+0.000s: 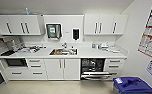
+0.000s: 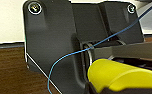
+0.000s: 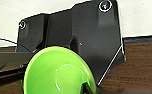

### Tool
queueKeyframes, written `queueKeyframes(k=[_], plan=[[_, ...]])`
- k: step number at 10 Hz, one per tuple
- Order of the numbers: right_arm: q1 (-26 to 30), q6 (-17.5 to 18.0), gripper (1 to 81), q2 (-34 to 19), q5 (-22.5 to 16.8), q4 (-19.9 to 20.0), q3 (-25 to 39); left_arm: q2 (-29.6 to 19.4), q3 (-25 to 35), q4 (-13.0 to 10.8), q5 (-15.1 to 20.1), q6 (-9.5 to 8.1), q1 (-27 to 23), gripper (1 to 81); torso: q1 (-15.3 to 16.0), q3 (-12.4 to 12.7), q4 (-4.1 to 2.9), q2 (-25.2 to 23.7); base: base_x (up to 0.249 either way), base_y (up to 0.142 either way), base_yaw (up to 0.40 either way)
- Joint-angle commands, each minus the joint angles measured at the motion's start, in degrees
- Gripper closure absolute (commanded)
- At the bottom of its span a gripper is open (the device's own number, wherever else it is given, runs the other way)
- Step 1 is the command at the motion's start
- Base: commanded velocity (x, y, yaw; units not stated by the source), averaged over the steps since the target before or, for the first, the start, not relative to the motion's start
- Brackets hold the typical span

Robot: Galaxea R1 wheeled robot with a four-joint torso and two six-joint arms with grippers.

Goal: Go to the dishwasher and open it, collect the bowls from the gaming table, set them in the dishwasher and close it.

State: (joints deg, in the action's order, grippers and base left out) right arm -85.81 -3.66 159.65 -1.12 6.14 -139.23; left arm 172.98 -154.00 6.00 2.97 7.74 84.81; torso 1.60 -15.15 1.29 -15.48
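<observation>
Ahead, set in the white cabinets right of the sink [image 1: 63, 52]: the dishwasher [image 1: 93, 68], door dropped open, dark inside with wire racks. Close against the left gripper [image 2: 92, 86], a yellow bowl [image 2: 122, 75]; against the right gripper [image 3: 88, 88], a glossy green bowl [image 3: 57, 72]. Finger spread of either: cannot tell.

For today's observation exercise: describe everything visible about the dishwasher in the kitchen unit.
The dishwasher is built in under the white countertop, right of the sink cupboard and left of a stack of white drawers. It is open: its door, metallic-looking, is folded down near the floor. The interior is dark, with wire racks showing inside.
</observation>
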Motion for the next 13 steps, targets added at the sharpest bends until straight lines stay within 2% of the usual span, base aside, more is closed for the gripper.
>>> queueKeyframes(k=[1,13], plan=[[2.88,-0.21,81.1,-1.32,-3.27,-0.17,0.28,0.0,0.19,-0.02,3.35,0.43,-2.85,81.1,0.0,0.0,0.0,0.0,0.148,0.0,0.0],[2.96,-0.3,81.1,-1.24,-3.45,-0.34,0.11,0.08,0.19,-0.2,3.35,0.43,-2.58,81.1,0.0,0.0,0.0,0.0,0.148,0.0,0.0]])
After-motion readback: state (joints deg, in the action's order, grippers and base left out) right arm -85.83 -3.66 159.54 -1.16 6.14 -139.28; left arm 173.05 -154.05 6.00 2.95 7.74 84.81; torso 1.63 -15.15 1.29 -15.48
